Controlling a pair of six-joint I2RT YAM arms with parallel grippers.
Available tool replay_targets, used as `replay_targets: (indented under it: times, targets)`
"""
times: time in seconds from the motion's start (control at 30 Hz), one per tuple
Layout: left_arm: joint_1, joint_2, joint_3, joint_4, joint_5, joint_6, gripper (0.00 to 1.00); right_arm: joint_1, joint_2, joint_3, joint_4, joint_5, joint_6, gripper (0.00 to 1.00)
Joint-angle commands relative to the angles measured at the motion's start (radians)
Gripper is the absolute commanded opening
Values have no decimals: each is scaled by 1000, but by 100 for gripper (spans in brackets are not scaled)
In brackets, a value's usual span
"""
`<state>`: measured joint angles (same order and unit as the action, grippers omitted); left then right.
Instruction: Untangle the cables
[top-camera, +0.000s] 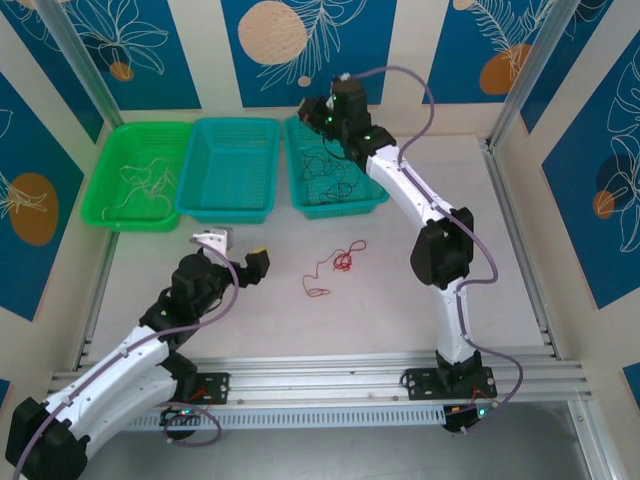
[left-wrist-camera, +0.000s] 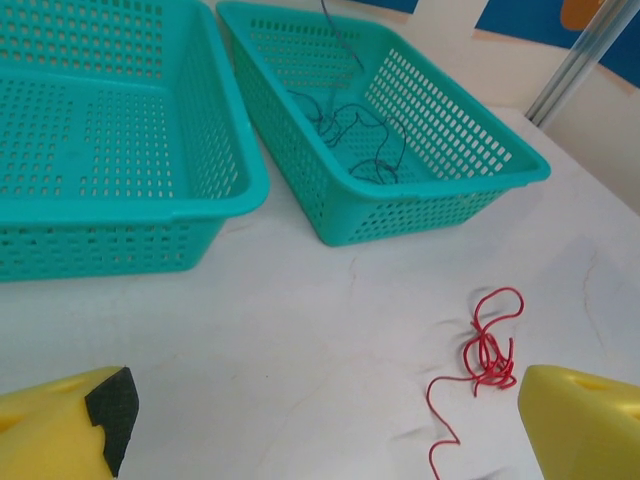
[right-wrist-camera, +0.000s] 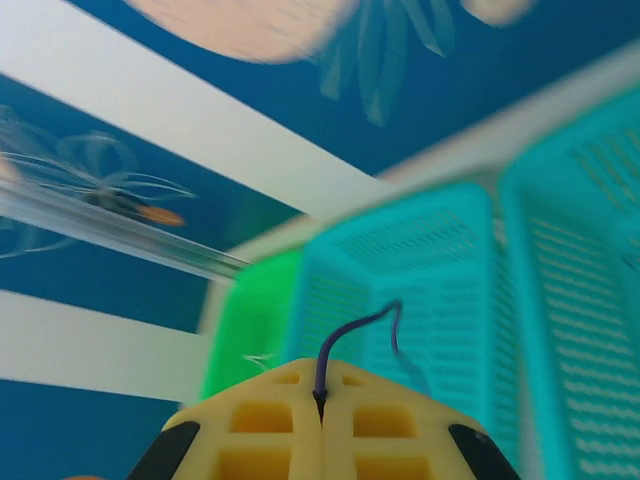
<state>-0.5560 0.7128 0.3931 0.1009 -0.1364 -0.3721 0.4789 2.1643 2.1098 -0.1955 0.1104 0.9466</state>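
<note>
At the far left of the table, the green basket (top-camera: 100, 175) holds the whitish cable (top-camera: 143, 182) - a pale, loose squiggle on perforated plastic, so that one looks sorted. Next to it sits the middle teal basket (top-camera: 228, 212), rigid and glossy with lattice walls. In front of it, the left gripper (top-camera: 236, 256) hovers with its jaws spread wide and holds nothing. Its yellow, foam-like fingers (left-wrist-camera: 585, 425) frame the red cable (left-wrist-camera: 487, 355), a small wiry knot with a trailing tail on the matte white table (top-camera: 400, 300). It seems free of the other wires but is not yet in a basket. Further right, the right teal basket (top-camera: 345, 208) contains the black cable (left-wrist-camera: 350, 135) in springy coils. Above it, the right gripper (top-camera: 325, 112) is clamped on a strand of that cable - probably the step in hand.
</note>
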Motion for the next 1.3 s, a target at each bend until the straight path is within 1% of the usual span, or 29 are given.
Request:
replay_targets:
  times: [0.0, 0.1, 0.17, 0.23, 0.27, 0.3, 0.33, 0.37, 0.4, 0.47, 0.53, 0.6, 0.63, 0.7, 0.73, 0.77, 0.8, 0.83, 0.87, 0.93, 1.0, 1.07, 1.13, 1.2, 1.27]
  targets:
    - [11, -25, -11, -46, -7, -26, 98, -27, -44, -136, 58, 65, 22, 0]
    - [11, -26, -13, -52, 1, -33, 99, -59, -68, -258, 50, 66, 48, 0]
    - [12, -17, -10, -49, 10, -36, 99, -84, -49, -256, -52, 35, 27, 0]
    - [13, 2, -2, -48, 21, -35, 99, -104, -25, -220, -156, -34, -2, 0]
    - [11, 16, 3, -47, 29, -33, 100, -110, -26, -216, -195, -50, -21, 12]
    - [11, 29, 9, -47, 37, -31, 100, -109, -38, -220, -223, -35, -36, 26]
    - [12, 46, 16, -46, 49, -29, 100, -106, -65, -235, -236, -7, -54, 45]
    - [11, 65, 24, -46, 64, -29, 100, -105, -98, -259, -230, 10, -79, 61]
    - [11, 82, 33, -44, 81, -31, 100, -103, -128, -278, -220, 16, -101, 73]
    - [12, 135, 59, -37, 136, -40, 100, -105, -191, -300, -228, 2, -140, 88]
    - [12, 198, 88, -27, 203, -53, 100, -109, -250, -323, -257, -6, -164, 89]
    - [9, 270, 121, -23, 263, -66, 100, -115, -324, -389, -248, -9, -182, 89]
    - [6, 305, 140, -23, 287, -70, 100, -119, -373, -446, -229, -8, -187, 90]
    - [-4, 378, 171, -25, 316, -72, 100, -132, -467, -581, -163, -23, -184, 98]
    - [-12, 411, 185, -26, 327, -72, 100, -146, -515, -662, -118, -39, -171, 99]
    - [-20, 438, 199, -26, 332, -73, 99, -170, -542, -730, -69, -79, -154, 99]
    - [-28, 458, 207, -22, 331, -72, 99, -195, -546, -757, -62, -124, -145, 100]
    - [-34, 477, 214, -12, 329, -73, 99, -220, -531, -746, -107, -164, -147, 100]
    - [-42, 491, 218, -1, 324, -74, 99, -231, -508, -701, -201, -169, -177, 99]
    - [-51, 513, 227, 16, 316, -76, 99, -213, -491, -643, -318, -111, -250, 98]
    - [-58, 540, 245, 25, 318, -70, 99, -179, -531, -666, -311, -58, -289, 97]
    - [-68, 584, 283, 2, 336, -46, 98, -140, -592, -719, -279, -31, -304, 97]
    - [-86, 633, 329, -38, 339, -17, 98, -105, -662, -776, -278, 28, -298, 97]
    - [-103, 682, 364, -52, 339, 4, 98, -71, -740, -870, -266, 86, -273, 97]
    - [-114, 734, 400, -52, 352, 28, 98, -43, -814, -982, -245, 106, -231, 96]
